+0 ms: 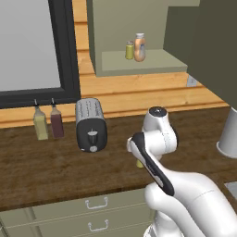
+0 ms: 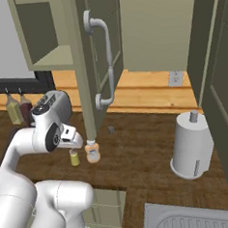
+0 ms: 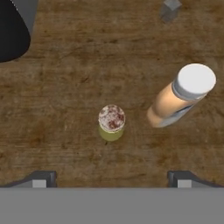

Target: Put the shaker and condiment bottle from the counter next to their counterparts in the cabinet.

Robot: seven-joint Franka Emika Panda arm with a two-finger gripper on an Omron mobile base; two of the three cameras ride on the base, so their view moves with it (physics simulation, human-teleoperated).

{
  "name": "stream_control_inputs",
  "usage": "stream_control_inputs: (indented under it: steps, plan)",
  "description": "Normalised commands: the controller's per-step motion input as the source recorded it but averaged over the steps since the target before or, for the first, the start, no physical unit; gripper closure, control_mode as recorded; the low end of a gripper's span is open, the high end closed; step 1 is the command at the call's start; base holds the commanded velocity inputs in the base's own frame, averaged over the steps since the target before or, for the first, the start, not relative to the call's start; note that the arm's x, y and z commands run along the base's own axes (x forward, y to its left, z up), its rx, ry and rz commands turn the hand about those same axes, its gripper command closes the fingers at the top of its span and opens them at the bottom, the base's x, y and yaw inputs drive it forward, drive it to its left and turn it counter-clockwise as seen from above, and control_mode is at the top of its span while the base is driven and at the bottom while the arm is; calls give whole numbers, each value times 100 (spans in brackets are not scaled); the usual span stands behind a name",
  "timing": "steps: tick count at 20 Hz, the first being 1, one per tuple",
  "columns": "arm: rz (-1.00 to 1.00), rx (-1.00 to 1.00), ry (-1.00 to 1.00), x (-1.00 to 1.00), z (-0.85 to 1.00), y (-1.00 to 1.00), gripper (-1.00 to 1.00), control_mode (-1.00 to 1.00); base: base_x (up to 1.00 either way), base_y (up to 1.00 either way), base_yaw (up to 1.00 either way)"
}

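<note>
Gripper [image 3: 111, 179], jaws wide, poised above the shaker [image 3: 111, 122] (centred between its fingertips); condiment bottle [image 3: 179, 98] stands beside it on counter [image 3: 65, 87].

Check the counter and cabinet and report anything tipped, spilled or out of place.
Nothing stands out. The shaker and condiment bottle stand upright and apart on the counter; their counterparts stand upright on the cabinet shelf. No spills.

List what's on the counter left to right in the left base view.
Yellow bottle → dark-red bottle → toaster → shaker, mostly hidden behind the arm → paper towel roll at the right edge.
</note>
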Motion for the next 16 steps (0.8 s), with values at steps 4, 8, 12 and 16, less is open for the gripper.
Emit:
stream_control_inputs:
  steps: [4, 8, 12, 16]
  plan:
    - [0, 0, 0, 1, -21, 3, -100, -100, 0, 0, 0]
    - [0, 0, 0, 11, -18, 1, -100, -100, 0, 0, 0]
    - [0, 0, 0, 15, -15, 0, -100, -100, 0, 0, 0]
    - [0, 0, 0, 18, -13, 1, -100, -100, 0, 0, 0]
